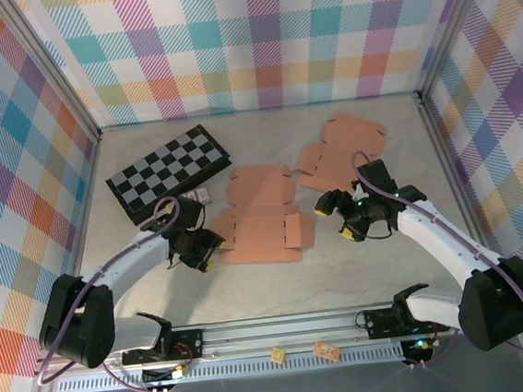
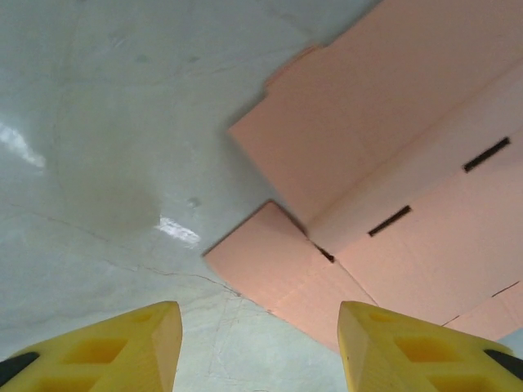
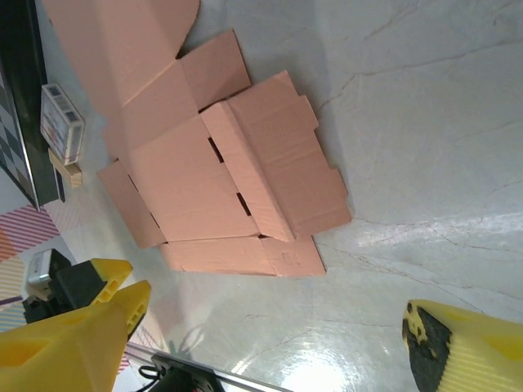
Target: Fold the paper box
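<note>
Lying unfolded on the counter (image 1: 280,287) is the paper box (image 1: 262,222). Left fingers (image 2: 122,347) are hovering parted beside its flap (image 2: 265,261), right fingers (image 3: 73,343) are gaping wide, both empty.

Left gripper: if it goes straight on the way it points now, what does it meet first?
Probably the nearest flap of the flat paper box, just ahead of the left gripper; depth is unclear, so it may touch bare table first.

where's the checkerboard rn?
Top view: the checkerboard lies tilted on the far-left part of the table, just left of the central flat paper box.
</note>
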